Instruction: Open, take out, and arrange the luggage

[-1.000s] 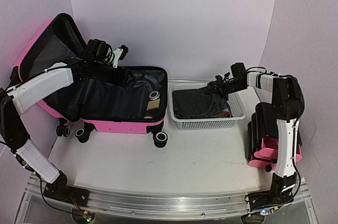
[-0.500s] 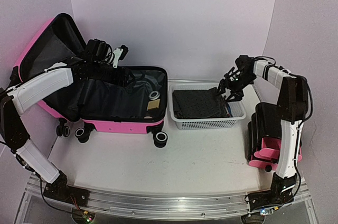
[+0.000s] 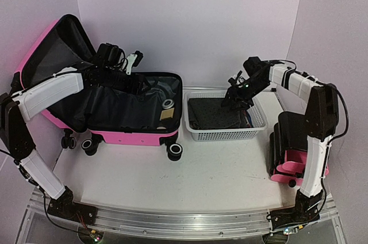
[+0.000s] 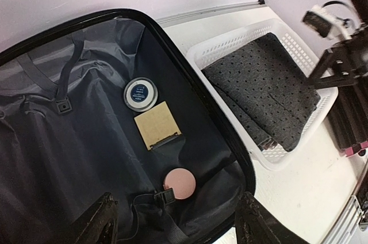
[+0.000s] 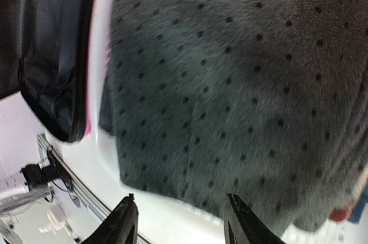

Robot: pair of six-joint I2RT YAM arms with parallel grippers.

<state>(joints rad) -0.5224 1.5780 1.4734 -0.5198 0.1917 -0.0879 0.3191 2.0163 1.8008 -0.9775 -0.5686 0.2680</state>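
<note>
The left pincer, wide and empty, hangs over the open suitcase at frame left; the right pincer, parted, is over the basket.

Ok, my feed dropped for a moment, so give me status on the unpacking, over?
Left gripper open above the luggage; right gripper open over the basket cloth. Luggage open; tin, tan square, pink disc inside. Nothing blocking.

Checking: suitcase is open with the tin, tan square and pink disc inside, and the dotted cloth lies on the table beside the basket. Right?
Not quite. The cloth lies in the basket, not beside it; the left wrist view shows it. The rest holds: the suitcase is open, with the tin, tan square and pink disc inside.
</note>
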